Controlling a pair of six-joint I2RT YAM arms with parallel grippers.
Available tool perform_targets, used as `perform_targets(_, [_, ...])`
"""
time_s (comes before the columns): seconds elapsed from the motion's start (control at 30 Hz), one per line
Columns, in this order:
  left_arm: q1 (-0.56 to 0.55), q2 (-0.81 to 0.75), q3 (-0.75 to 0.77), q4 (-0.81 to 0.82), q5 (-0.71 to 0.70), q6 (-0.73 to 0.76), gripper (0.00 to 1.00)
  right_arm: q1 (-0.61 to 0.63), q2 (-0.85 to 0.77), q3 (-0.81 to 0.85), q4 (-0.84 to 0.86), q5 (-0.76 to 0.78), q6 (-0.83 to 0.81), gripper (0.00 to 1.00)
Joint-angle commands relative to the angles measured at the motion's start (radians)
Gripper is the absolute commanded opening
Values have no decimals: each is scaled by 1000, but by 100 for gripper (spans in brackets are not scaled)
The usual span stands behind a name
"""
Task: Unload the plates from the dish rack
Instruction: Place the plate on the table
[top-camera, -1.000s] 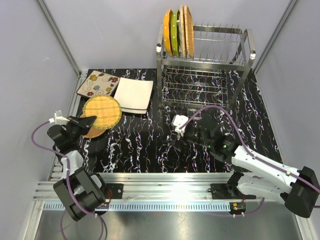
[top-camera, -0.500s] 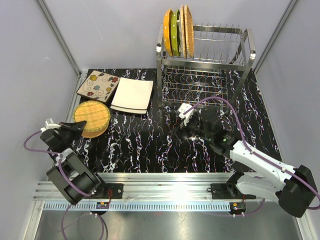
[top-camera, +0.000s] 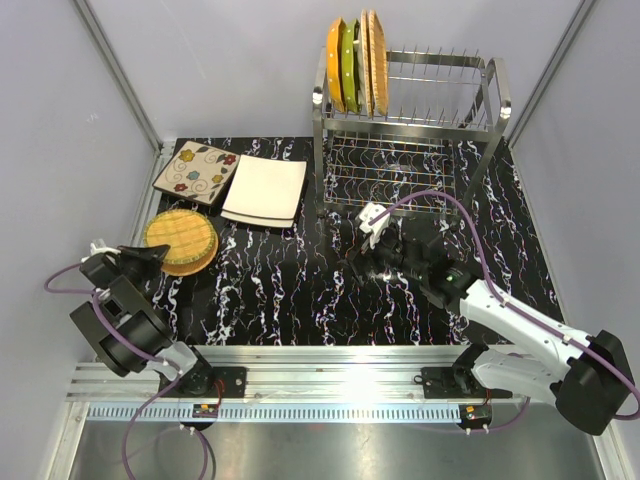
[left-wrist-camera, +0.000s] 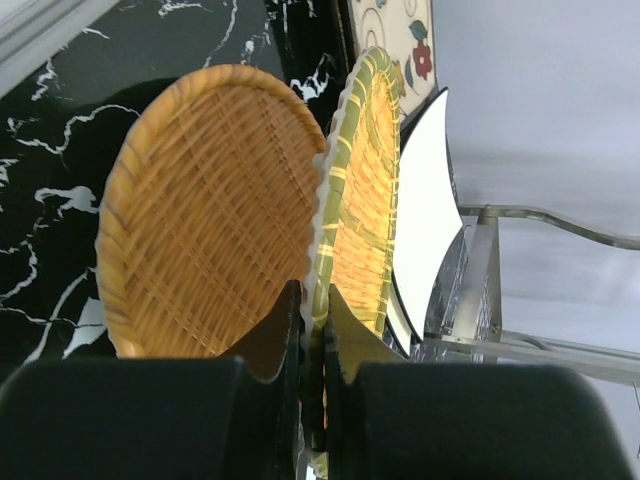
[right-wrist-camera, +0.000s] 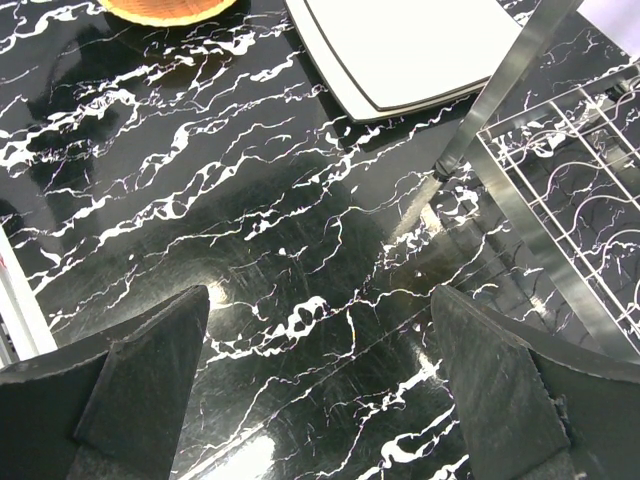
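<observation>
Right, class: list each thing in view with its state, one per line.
left gripper: shut on yellow wicker plate's rim.
right gripper: open.
yellow wicker plate: gripped, over tan wicker plate.
floral plate: flat on table.
white plate: flat on table.
dish rack: orange plate, green plate, woven plate upright on top.

The left arm (top-camera: 125, 325) is folded tight at the left edge of the desk (top-camera: 300, 290). Its elbow is bent back close to the base, and its wrist points to the right. The left claw (left-wrist-camera: 312, 300) is closed, with both fingers pinching the thin rim of a woven plate (left-wrist-camera: 360, 210). The right arm (top-camera: 515, 325) stretches low from its base toward the middle, with the wrist tilted down. The right claw (right-wrist-camera: 320, 350) has its fingers spread wide and holds nothing.
</observation>
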Motion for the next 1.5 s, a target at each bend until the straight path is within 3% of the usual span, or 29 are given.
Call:
perform_targets(0.0, [6, 33, 59, 97, -9, 29, 3, -12, 7, 56, 25, -17, 19, 100])
perform_targets(0.63, [-14, 96, 119, -17, -21, 99, 23, -23, 11, 64, 28, -34, 26, 100])
perform_targets(1.03, [-47, 5, 197, -325, -151, 263, 58, -29, -3, 56, 28, -45, 35, 100])
perform_targets(1.47, [-85, -88, 279, -598, -351, 424, 77, -32, -9, 59, 28, -50, 26, 100])
